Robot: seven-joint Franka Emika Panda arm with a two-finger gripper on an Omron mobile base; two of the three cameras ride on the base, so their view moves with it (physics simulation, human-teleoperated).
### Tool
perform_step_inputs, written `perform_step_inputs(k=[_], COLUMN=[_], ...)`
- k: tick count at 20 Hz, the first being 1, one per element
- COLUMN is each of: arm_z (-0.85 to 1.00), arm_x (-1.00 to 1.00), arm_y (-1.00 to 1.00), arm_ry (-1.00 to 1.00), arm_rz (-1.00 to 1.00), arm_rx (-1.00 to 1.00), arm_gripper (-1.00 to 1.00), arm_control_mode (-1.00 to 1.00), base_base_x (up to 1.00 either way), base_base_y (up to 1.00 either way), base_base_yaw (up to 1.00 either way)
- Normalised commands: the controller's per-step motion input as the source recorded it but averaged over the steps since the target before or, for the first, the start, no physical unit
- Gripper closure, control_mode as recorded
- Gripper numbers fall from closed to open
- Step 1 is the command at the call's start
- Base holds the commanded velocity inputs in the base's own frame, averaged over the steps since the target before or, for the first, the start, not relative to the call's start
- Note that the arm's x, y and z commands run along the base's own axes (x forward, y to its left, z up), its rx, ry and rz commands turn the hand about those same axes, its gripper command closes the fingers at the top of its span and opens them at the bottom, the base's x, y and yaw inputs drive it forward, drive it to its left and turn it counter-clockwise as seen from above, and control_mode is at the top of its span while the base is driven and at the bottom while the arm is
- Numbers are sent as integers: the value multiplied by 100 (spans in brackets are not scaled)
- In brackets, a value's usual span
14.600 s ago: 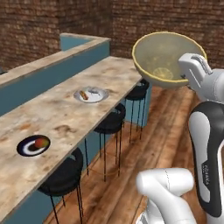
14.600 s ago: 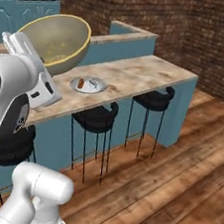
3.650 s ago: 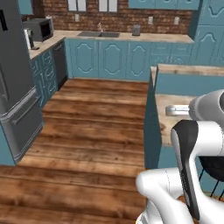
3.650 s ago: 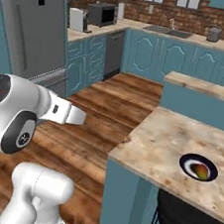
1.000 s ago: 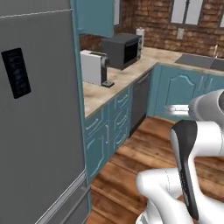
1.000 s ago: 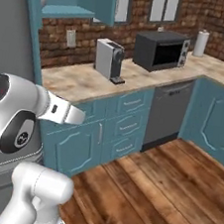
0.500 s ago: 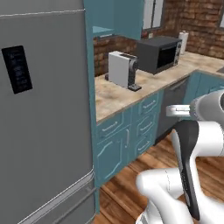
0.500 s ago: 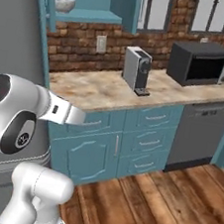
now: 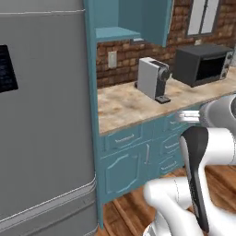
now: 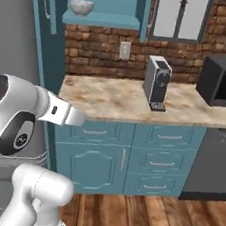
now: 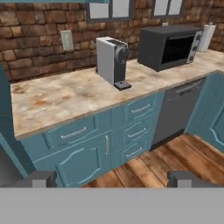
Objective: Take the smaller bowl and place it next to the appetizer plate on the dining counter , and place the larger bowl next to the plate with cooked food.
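Note:
A small whitish-grey bowl, the smaller bowl point(image 10: 81, 6), sits on a teal open shelf high above the wall counter, at the upper left of the right base view. My gripper point(image 11: 113, 180) is open, its two dark fingertips point(image 11: 40, 179) wide apart with nothing between them. It is held in front of the base at about counter height, pointing at the brick-backed wall counter point(image 11: 65, 98), well below and away from the bowl. The larger bowl, both plates and the dining counter are out of view.
A white coffee machine point(image 10: 157, 83) and a black microwave point(image 9: 202, 64) stand on the wall counter. A tall grey fridge point(image 9: 41, 115) rises at the left. Teal drawers point(image 11: 74, 133) and a dark dishwasher point(image 10: 213, 161) are below, with wood floor point(image 10: 141, 219) in front.
The whole picture has shifted as the base moved: the coffee machine and wall counter now sit nearer and further right. The gripper stays open and empty.

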Motion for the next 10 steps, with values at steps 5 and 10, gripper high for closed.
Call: perform_step_inputs(k=[5,10], arm_z=[0,0], arm_x=[0,0], arm_y=[0,0], arm_ry=[0,0], arm_rz=[0,0], arm_rx=[0,0], arm_gripper=[-100,-100], arm_control_mode=[100,100], base_base_x=[19,4], base_base_y=[-64,-40], base_base_yaw=[55,55])
